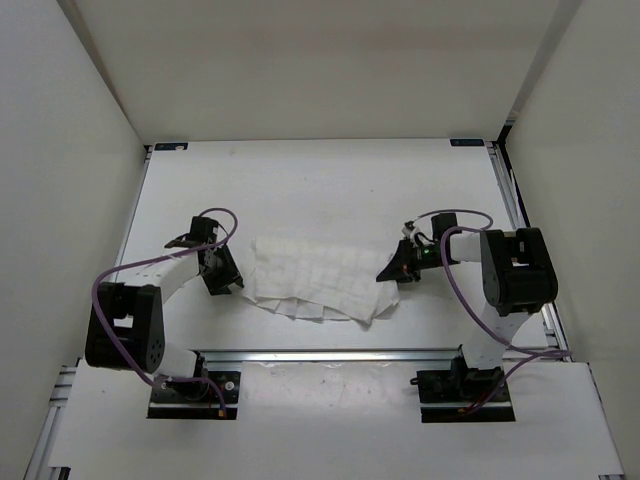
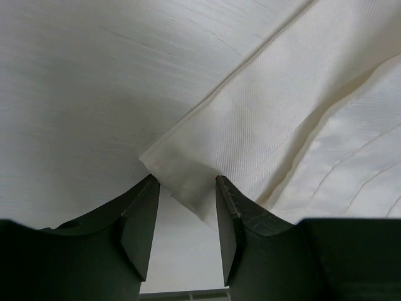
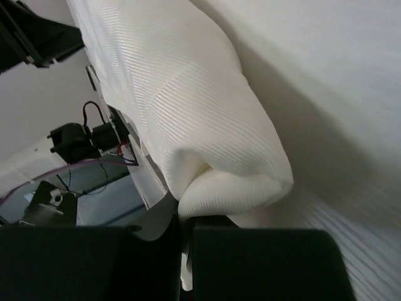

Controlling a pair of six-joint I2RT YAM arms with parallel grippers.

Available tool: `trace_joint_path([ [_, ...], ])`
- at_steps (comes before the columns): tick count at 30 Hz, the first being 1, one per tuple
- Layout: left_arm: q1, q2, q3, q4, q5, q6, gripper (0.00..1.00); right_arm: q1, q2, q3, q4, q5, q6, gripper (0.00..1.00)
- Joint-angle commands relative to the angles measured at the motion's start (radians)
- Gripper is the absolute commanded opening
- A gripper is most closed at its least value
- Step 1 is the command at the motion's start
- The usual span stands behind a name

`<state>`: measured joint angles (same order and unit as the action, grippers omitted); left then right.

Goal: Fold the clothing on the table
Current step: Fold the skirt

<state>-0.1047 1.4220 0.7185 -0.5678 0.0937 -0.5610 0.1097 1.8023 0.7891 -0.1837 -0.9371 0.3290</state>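
While left hand apart astride clothing corner, right hand seemingly tight on fold.

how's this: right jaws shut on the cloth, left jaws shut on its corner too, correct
No: the left gripper has its jaws open, with the clothing corner between them, as the left wrist view shows. The right gripper is shut on the clothing.

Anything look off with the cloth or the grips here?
Nothing damaged. The clothing lies askew, its near edge ragged with layers fanned unevenly. The right gripper is shut on a bunched right edge, while the left gripper stands open around the left corner, not pinching it.
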Motion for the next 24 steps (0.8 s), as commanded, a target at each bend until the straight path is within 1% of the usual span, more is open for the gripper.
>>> trace_joint_path([
  [1, -0.050, 0.005, 0.045, 0.003, -0.018, 0.024, 0.52, -0.079, -0.009, 0.022, -0.011, 0.024, 0.007, 0.00],
  [3, -0.081, 0.020, 0.073, -0.012, -0.023, 0.033, 0.51, -0.108, -0.012, 0.036, -0.058, 0.052, -0.024, 0.01],
  [4, -0.092, 0.022, 0.093, -0.015, -0.020, 0.042, 0.52, -0.155, -0.015, 0.054, -0.101, 0.064, -0.057, 0.00],
  [6, -0.096, 0.012, 0.128, -0.029, -0.008, 0.033, 0.53, -0.198, -0.008, 0.082, -0.173, 0.093, -0.109, 0.00],
  [9, -0.067, 0.000, 0.228, -0.037, 0.026, 0.032, 0.55, -0.255, 0.008, 0.151, -0.284, 0.142, -0.191, 0.00],
  [10, -0.050, 0.003, 0.239, -0.037, 0.038, 0.032, 0.55, -0.271, 0.021, 0.157, -0.307, 0.152, -0.206, 0.00],
  [12, -0.036, 0.032, 0.288, -0.032, 0.031, 0.039, 0.55, -0.280, 0.034, 0.189, -0.354, 0.185, -0.235, 0.00],
  [14, -0.038, 0.066, 0.295, 0.000, 0.005, 0.039, 0.56, -0.285, 0.051, 0.200, -0.370, 0.182, -0.234, 0.00],
  [16, -0.047, 0.100, 0.311, 0.032, -0.009, 0.036, 0.55, -0.274, 0.051, 0.202, -0.382, 0.184, -0.234, 0.00],
  [18, -0.087, 0.167, 0.326, 0.068, -0.026, 0.027, 0.55, -0.254, 0.064, 0.208, -0.399, 0.195, -0.246, 0.00],
  [20, -0.114, 0.215, 0.357, 0.100, -0.054, 0.027, 0.49, -0.233, 0.074, 0.216, -0.413, 0.211, -0.255, 0.00],
  [22, -0.133, 0.280, 0.406, 0.106, -0.066, 0.027, 0.28, -0.206, 0.083, 0.223, -0.445, 0.238, -0.258, 0.00],
  [24, -0.145, 0.322, 0.446, 0.103, -0.083, 0.030, 0.21, -0.180, 0.098, 0.216, -0.454, 0.248, -0.275, 0.00],
])
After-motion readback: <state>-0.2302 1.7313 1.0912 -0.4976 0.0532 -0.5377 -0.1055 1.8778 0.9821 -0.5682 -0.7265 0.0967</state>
